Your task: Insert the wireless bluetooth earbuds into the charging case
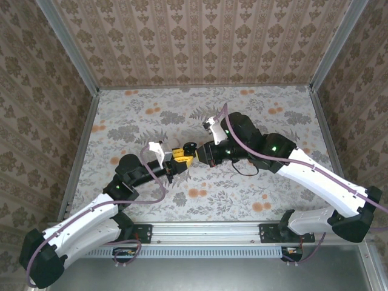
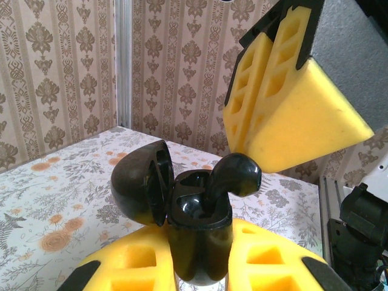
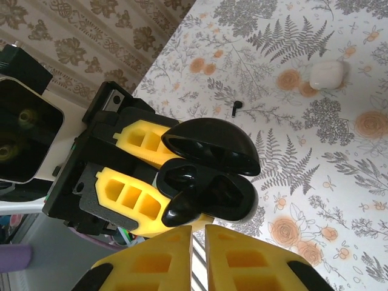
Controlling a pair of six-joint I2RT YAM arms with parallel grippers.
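Earbud (image 2: 236,173) stem hidden inside case (image 2: 194,242)

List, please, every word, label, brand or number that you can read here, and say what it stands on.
None can be read: the black charging case, the black earbud and the small white box show no lettering; the wallpaper and the tablecloth carry only ornament.

A robot test cell dressed up as a room at home

We take it for a lab rig rather than a lived-in house: the walls (image 1: 200,42) are flat panels papered in brown damask and held in bare aluminium posts (image 1: 67,42), the worktop (image 1: 151,109) wears a printed sheet of ferns and orange flowers, and along its near edge a metal rail (image 1: 206,229) carries the bases of two white arms, the left arm (image 1: 91,221) and the right arm (image 1: 321,179), with cables (image 1: 154,197) looped along them
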